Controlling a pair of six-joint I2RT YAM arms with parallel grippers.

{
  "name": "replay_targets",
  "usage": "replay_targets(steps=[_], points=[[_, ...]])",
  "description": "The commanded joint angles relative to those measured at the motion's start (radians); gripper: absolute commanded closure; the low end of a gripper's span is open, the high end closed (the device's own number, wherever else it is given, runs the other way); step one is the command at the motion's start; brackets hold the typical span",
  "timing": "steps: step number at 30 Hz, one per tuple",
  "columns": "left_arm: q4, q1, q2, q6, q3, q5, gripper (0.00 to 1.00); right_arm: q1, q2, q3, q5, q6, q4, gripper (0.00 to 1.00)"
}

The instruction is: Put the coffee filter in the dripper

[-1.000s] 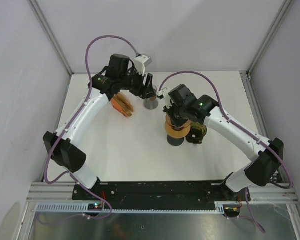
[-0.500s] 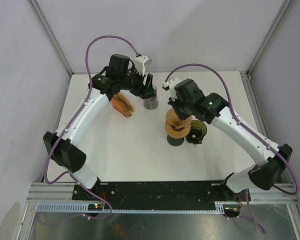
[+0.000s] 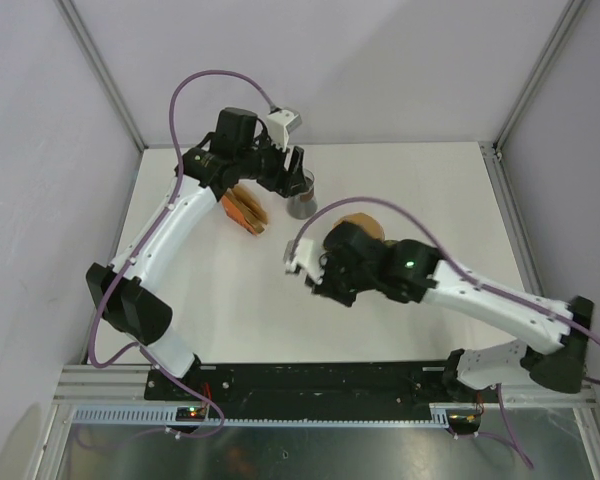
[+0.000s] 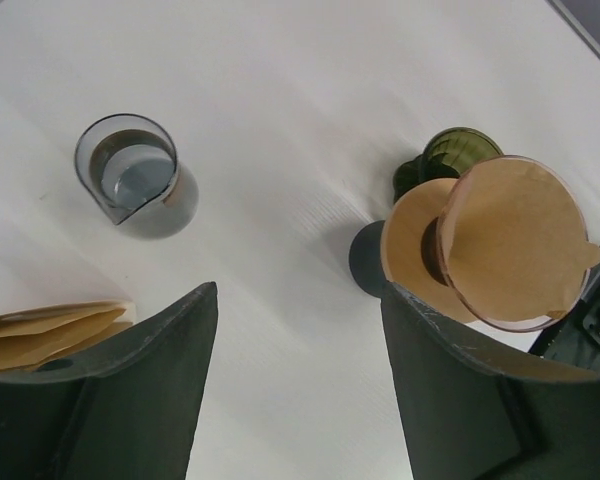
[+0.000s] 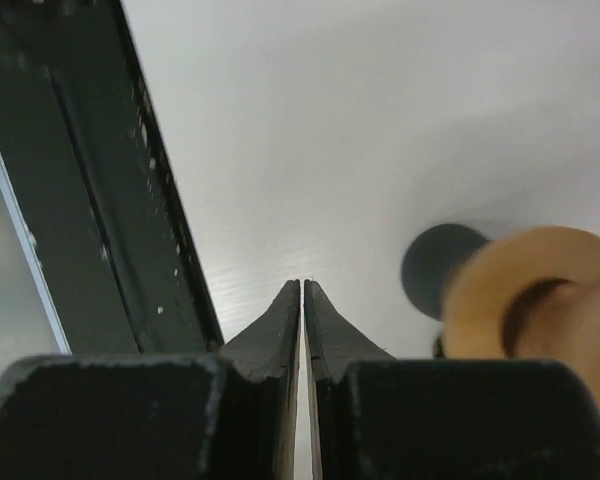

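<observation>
The dripper (image 4: 515,245) stands on a wooden collar and a black base, and a brown paper coffee filter (image 4: 500,225) sits inside its cone. In the top view only the rim of the filter (image 3: 361,221) shows behind my right arm. My right gripper (image 3: 318,282) is shut and empty, near and left of the dripper; in the right wrist view (image 5: 302,285) the blurred dripper (image 5: 540,290) lies to its right. My left gripper (image 4: 298,295) is open and empty, high above the table by the glass beaker (image 3: 302,205).
A stack of spare brown filters (image 3: 246,210) lies left of the beaker (image 4: 135,178). A dark green cup (image 4: 458,152) sits to the right of the dripper. The black rail (image 5: 110,200) of the table's near edge is close to my right gripper.
My right gripper has left the dripper and swung toward the near left, shut and empty. The filter stays in the dripper. The left arm has barely moved.
</observation>
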Motion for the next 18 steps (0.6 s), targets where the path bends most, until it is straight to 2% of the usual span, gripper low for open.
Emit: replay_targets(steps=[1,6,9,18], points=[[0.022,0.046,-0.052,0.019,0.006,-0.016,0.28,0.081,0.12,-0.046,0.01,-0.131,-0.071,0.91],[0.023,0.098,-0.069,0.022,-0.015,-0.013,0.22,0.125,0.229,-0.088,0.075,-0.19,-0.057,0.94],[0.023,0.131,-0.086,0.025,-0.029,-0.01,0.18,0.138,0.311,-0.092,0.174,-0.204,-0.037,0.95],[0.032,0.182,-0.115,0.025,-0.06,0.023,0.17,0.138,0.55,-0.108,0.479,-0.252,0.0,1.0]])
